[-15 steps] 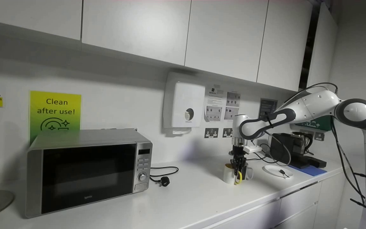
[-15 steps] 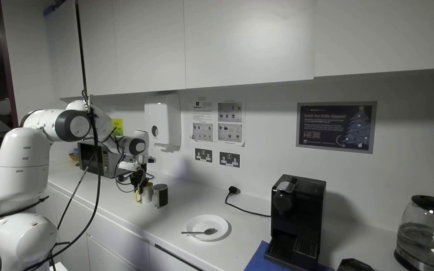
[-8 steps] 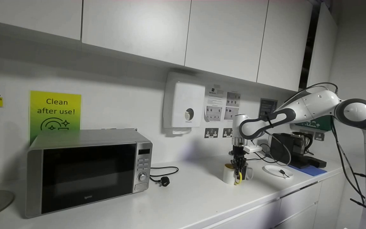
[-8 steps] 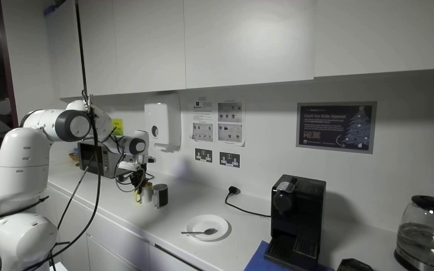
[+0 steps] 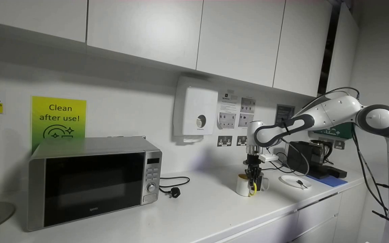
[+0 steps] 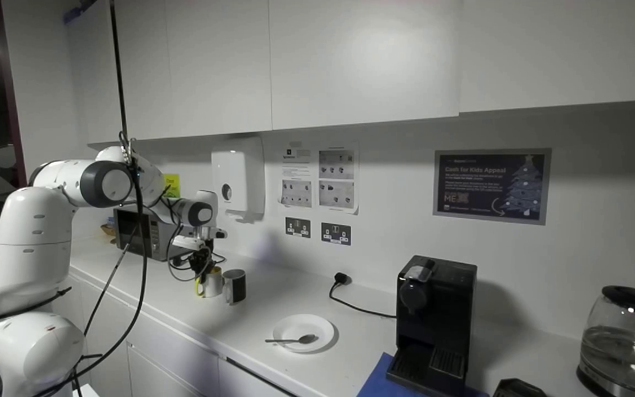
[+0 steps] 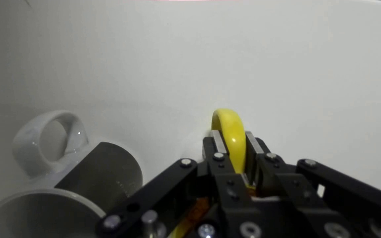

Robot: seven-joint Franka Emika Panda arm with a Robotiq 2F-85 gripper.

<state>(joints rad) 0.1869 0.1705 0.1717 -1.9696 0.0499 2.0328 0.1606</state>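
Yellow handle (image 7: 234, 135): It is on the side of a white mug (image 5: 242, 185). It is down between the two fingers (image 7: 219, 142) of the black gripper (image 7: 236, 142).
Gripper: It is pinched almost together and holds the yellow handle, with one finger on each side.
White mug: It is upright on the white counter (image 5: 208, 209), and the gripper points down at its handle side. Its inside is yellow too.
Grey mug (image 6: 235, 286): It sits just beside the white mug and has a big dark patch. I cannot tell if the two mugs touch.
Plate (image 6: 323, 326): It is round and white. A spoon (image 6: 305, 338) lies on it and pokes out over the edge.
Coffee machine (image 6: 436, 309): It is black, and its front rests on a blue mat (image 6: 381, 377).
Glass jug (image 6: 615, 342): It is partly full and has a black top.
Microwave (image 5: 95, 185): It is silver and well apart from the mugs. Its black plug (image 5: 175, 192) lies on the counter.
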